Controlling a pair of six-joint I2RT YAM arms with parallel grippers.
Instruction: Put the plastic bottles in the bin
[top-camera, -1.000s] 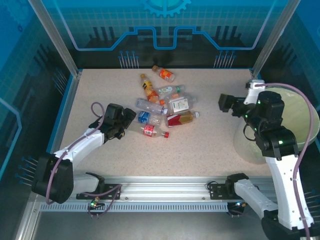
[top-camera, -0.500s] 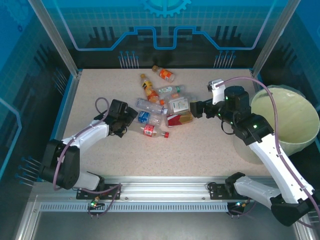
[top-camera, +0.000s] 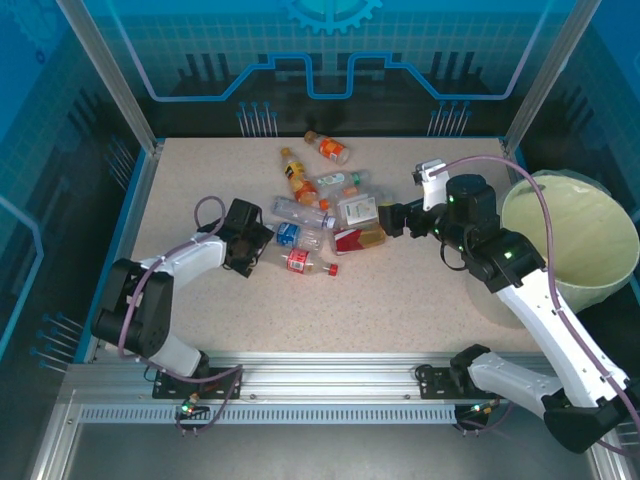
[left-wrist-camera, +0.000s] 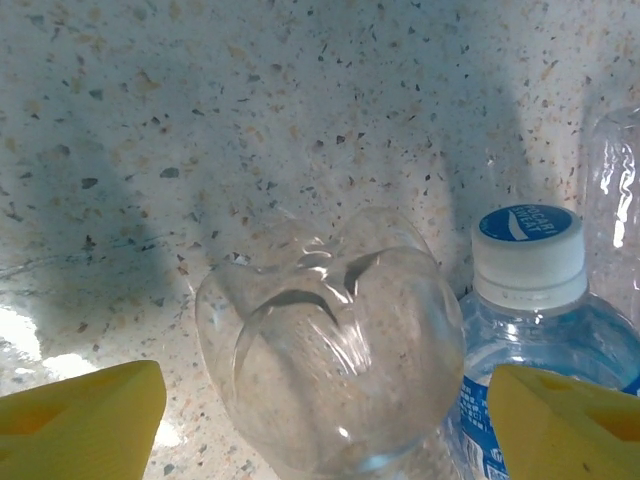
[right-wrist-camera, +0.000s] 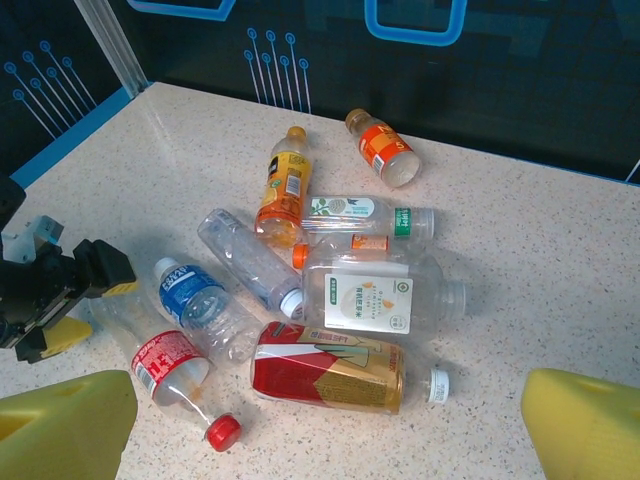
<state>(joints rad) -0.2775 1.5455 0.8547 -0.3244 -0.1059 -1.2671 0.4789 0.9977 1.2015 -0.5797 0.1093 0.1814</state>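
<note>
Now the left gripper (left-wrist-camera: 325, 405), jaws spread, straddles the base of a clear bottle (left-wrist-camera: 330, 340) beside the blue-capped bottle (left-wrist-camera: 527, 290), so best centre and squeeze gently, while the right gripper (right-wrist-camera: 325, 425) hovers wide open, bin (top-camera: 572, 180) off right.

Both arms reach inward, left end effector (top-camera: 262, 241) and right end effector (top-camera: 391, 217) with fingers spread.

Plastic bottles (top-camera: 357, 209): abt nine, small, mostly clear, all lying on their sides, most in a loose touching heap well left of the bin (top-camera: 590, 240). One w/ red label & red cap (top-camera: 308, 263), one w/ orange liquid (top-camera: 297, 175). Bin stood upright, pale yellow-green, round, bag-lined.
</note>
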